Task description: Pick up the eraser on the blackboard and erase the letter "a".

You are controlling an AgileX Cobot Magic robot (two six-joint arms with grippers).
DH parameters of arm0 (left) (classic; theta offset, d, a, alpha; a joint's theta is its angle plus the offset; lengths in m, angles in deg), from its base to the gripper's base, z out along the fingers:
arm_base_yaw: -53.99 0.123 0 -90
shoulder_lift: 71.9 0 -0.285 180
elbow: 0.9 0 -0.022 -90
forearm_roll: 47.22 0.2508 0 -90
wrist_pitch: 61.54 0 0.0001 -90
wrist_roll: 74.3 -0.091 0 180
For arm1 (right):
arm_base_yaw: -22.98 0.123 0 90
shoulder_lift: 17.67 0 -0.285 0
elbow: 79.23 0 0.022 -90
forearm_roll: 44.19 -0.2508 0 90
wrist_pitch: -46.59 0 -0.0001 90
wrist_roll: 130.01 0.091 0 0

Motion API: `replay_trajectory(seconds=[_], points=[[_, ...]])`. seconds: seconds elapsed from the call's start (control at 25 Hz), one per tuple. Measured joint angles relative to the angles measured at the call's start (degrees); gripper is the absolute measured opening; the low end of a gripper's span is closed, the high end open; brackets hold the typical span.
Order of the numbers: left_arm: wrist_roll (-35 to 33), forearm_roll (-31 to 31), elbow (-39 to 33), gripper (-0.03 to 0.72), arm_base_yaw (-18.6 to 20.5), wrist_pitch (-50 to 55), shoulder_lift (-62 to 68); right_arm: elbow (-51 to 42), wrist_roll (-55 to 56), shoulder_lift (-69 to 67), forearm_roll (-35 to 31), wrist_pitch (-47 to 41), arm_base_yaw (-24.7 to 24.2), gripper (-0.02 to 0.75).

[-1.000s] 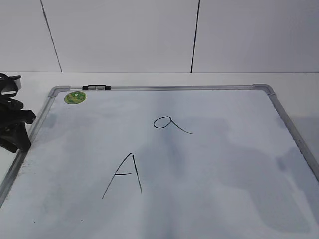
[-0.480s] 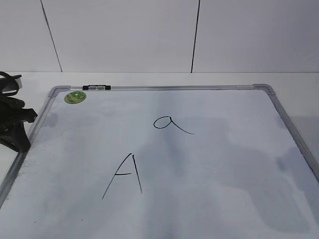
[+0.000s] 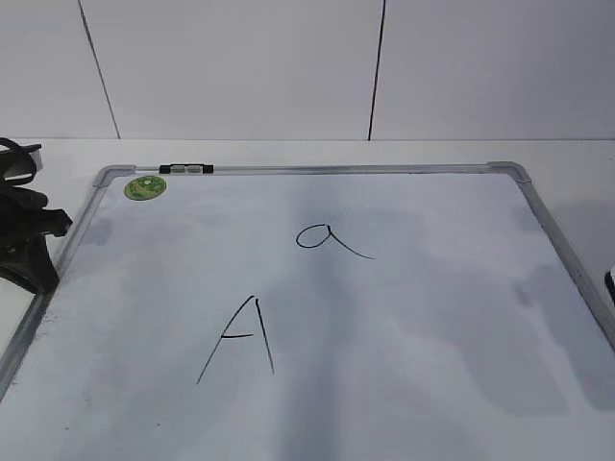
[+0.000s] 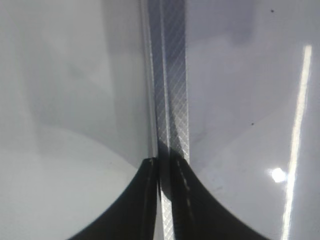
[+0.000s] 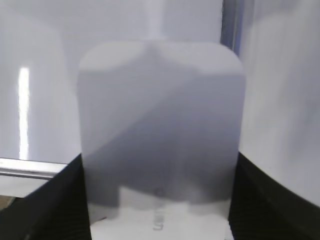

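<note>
The blackboard (image 3: 413, 384) lies flat and fills the exterior view. The letter "a" (image 3: 330, 238) is drawn near its middle, with a larger capital "A" (image 3: 240, 338) below and to the left. The eraser (image 5: 160, 125) shows only in the right wrist view, a white rounded block with grey lettering. My right gripper (image 5: 159, 162) is shut on it, one jaw on each side. In the exterior view only a dark sliver shows at the right edge (image 3: 610, 285). My left gripper (image 3: 29, 252) is shut and empty over the board's left frame (image 4: 170, 75).
A round green sticker (image 3: 145, 187) and a black-and-silver clip (image 3: 185, 169) sit at the board's far left corner. A white wall with dark seams stands behind the table. The board's frame (image 5: 229, 20) runs past the eraser in the right wrist view.
The shadow on the right part of the board has shifted, and a dark sliver has come into view at the right edge. The left gripper settled slightly, then held still.
</note>
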Motion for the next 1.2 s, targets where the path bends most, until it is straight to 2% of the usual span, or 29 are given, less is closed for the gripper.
replay_trajectory(seconds=[0.24, 0.6, 0.84, 1.2], points=[[0.0, -0.1, 0.0, 0.055, 0.0, 0.0, 0.0, 6.2, -0.9, -7.3, -0.3, 0.5, 0.7, 0.56], [0.0, -0.1, 0.0, 0.055, 0.0, 0.2, 0.0, 16.8, -0.9, -22.1, -0.3, 3.5, 10.4, 0.56], [0.0, -0.1, 0.0, 0.055, 0.0, 0.3, 0.0, 27.1, -0.8, -34.7, 1.6, 3.7, 14.7, 0.56], [0.0, -0.1, 0.0, 0.055, 0.0, 0.4, 0.0, 44.2, -0.8, -50.9, 2.3, 2.1, 15.9, 0.56]])
